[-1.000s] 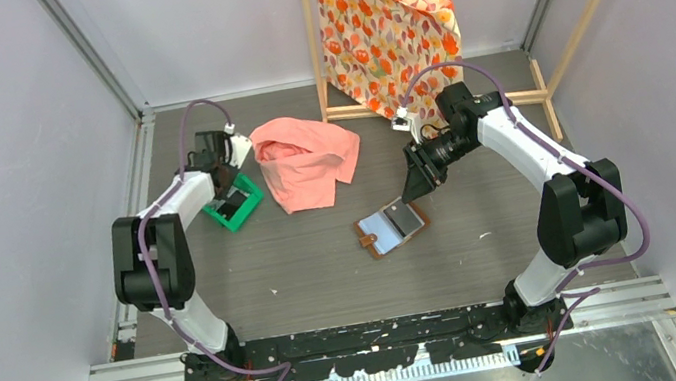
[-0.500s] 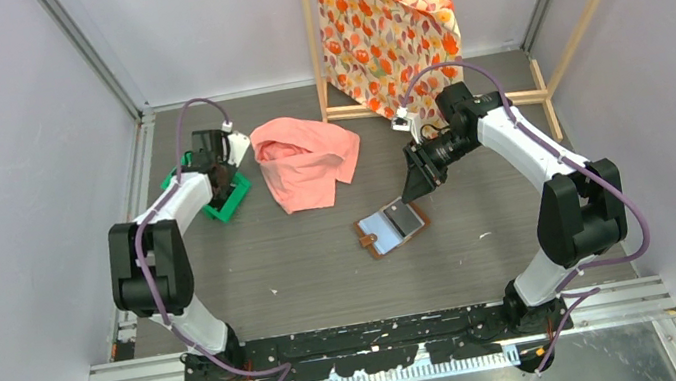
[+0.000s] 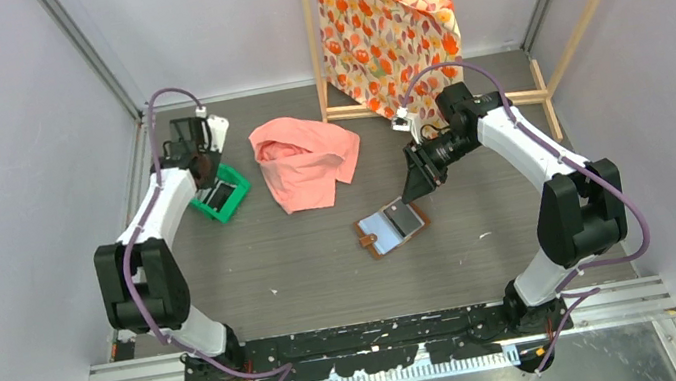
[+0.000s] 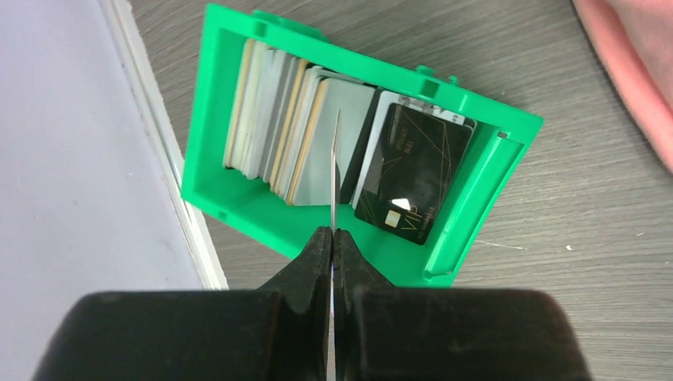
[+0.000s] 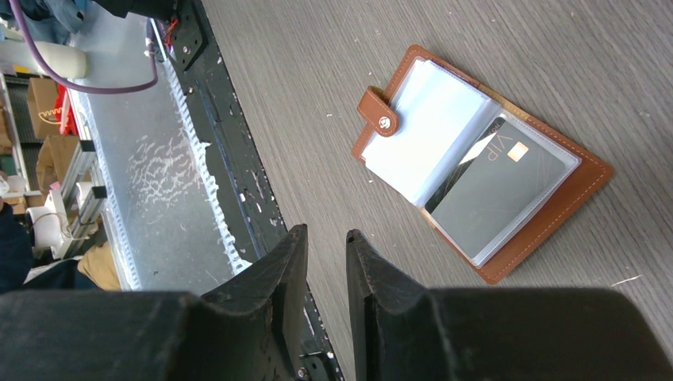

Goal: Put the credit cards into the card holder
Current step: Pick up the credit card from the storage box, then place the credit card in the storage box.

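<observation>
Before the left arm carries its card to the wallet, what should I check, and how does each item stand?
1. Left gripper shut on a card: ok.
2. Held card lifted clear of the green tray: cannot tell, it is seen edge-on.
3. Card holder lying open: ok.
4. Free pocket: cannot tell; one holds a VIP card.
5. Right gripper empty, off the holder: ok.

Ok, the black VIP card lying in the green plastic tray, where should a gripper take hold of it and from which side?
Probably its short chip-end edge. The black VIP card rests tilted, face up, against the upright cards, and that end stops short of the green plastic tray's wall, leaving its edge free. Come in from that wall's side, one finger above, one below.
</observation>
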### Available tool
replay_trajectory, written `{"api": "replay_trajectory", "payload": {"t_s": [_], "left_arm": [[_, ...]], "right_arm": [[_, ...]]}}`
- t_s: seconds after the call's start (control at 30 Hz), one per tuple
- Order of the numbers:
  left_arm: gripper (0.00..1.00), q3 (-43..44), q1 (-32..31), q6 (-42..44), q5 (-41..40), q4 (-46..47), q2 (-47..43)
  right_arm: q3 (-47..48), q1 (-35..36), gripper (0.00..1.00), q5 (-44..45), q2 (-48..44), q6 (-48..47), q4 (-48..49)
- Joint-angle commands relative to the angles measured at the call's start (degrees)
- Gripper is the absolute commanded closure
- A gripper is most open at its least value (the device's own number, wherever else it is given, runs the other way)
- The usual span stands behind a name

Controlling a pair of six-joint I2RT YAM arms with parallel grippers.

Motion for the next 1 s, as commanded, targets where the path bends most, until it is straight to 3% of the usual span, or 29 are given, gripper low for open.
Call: {"api": "replay_trajectory", "payload": {"t_s": [0.0,0.33,0.53,0.67,0.77,0.83,0.97], "left_arm": [[1.00,4.1,1.4,-6.1,1.2,-3.8,-3.1],[1.00,12.3,2.9,-18.1,5.7,-14.3,-3.8],[1.00,10.8,4.9,-26.8,24.4,-16.2,-9.3],[1.00,1.7,4.9,-34.9,44.6,-6.9,-15.6],[1.00,-6.9,4.6,-47.2,55.6,5.2,-19.8],[1.00,-12.9,3.8,-53.7,59.6,15.4,-22.6],[1.00,-20.8,-3.5,-62.3,59.6,29.8,-26.4]], "right_arm": [[1.1,-0.2,0.70,-1.7,-0.4,-1.1,-0.3],[1.0,-0.2,0.70,-1.7,-0.2,-1.1,-0.2],[0.9,-0.1,0.70,-1.6,-0.6,-1.1,-0.2],[0.8,-0.1,0.70,-2.1,-1.4,-1.1,-0.1],[0.5,-0.1,0.70,-2.8,-2.3,-0.8,0.5],[0.1,-0.1,0.70,-3.4,-2.9,-0.1,1.3],[-0.7,-0.2,0.70,-5.4,-3.9,2.4,3.4]]}}
